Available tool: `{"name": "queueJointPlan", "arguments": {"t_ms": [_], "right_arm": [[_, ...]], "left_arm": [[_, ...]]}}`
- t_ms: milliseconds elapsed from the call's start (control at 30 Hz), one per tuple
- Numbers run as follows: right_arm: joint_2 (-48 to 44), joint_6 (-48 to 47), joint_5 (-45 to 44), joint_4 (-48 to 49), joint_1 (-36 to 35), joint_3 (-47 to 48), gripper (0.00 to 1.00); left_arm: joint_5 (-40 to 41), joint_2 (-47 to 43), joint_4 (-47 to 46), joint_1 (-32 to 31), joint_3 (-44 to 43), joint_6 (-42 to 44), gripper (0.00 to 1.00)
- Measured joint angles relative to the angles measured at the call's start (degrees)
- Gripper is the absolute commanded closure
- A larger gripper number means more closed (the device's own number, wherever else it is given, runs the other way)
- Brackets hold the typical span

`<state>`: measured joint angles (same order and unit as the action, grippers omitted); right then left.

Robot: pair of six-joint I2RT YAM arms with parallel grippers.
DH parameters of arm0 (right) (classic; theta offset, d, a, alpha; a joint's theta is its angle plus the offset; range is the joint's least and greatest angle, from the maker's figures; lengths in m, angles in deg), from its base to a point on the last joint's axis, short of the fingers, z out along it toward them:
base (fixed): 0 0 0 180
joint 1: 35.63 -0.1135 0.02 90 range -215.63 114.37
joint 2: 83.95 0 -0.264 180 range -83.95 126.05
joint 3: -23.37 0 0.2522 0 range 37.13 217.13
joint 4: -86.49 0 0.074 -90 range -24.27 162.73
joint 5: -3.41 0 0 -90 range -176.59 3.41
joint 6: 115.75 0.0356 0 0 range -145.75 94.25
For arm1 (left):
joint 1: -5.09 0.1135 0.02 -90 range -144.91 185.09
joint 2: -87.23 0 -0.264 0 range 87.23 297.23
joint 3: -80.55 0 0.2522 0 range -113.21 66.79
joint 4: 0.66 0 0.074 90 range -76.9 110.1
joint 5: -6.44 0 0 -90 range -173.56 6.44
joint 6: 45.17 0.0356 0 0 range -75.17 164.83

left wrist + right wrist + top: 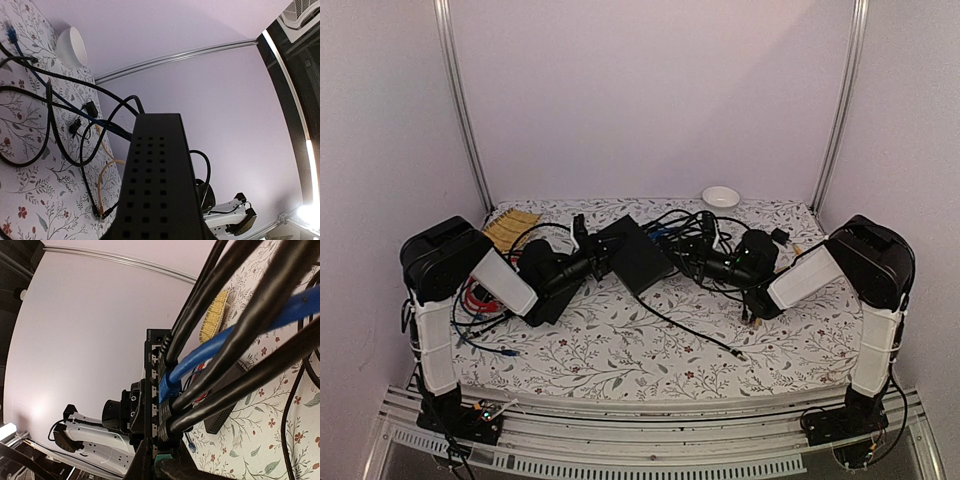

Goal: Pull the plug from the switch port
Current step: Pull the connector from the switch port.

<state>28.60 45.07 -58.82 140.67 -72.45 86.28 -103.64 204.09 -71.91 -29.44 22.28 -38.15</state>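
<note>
The switch (640, 256) is a flat black box held off the flowered cloth, between the two arms. My left gripper (597, 258) is shut on its left end. In the left wrist view its vented casing (160, 190) fills the middle and hides my fingers. In the right wrist view the socket edge (150, 385) stands upright, with a blue plug (167, 382) and several black plugs (167, 425) in the ports. My right gripper (165, 467) is closed round the lowest black plug, right at the socket edge. It also shows in the top view (695, 250).
A tangle of black and blue cables (685, 225) runs from the switch to the back. A white bowl (720, 197) stands at the back. A woven yellow mat (510, 228) lies back left and red wires (475, 295) at the left. A thin black slab (222, 415) lies on the cloth.
</note>
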Motion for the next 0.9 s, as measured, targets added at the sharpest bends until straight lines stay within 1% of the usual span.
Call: {"name": "queueJointPlan", "arguments": {"t_ms": [167, 400, 667, 900], "right_arm": [[-0.3, 1.2, -3.6, 3.1, -0.7, -2.8, 0.98], [-0.6, 1.6, -12.9, 3.1, -3.3, -3.5, 0.98], [-0.6, 1.8, -14.2, 2.4, -4.0, -4.0, 0.98], [-0.6, 1.4, -14.5, 1.9, -4.1, -3.7, 0.98]], "left_arm": [[1.7, 0.0, 0.4, -1.5, 0.3, 0.1, 1.0], [7.4, 0.0, -0.1, -3.3, 1.6, -0.1, 1.0], [10.4, -0.1, -0.9, -4.5, 3.3, 0.0, 1.0], [10.3, -0.2, -0.8, -4.3, 3.3, -0.3, 1.0]]}}
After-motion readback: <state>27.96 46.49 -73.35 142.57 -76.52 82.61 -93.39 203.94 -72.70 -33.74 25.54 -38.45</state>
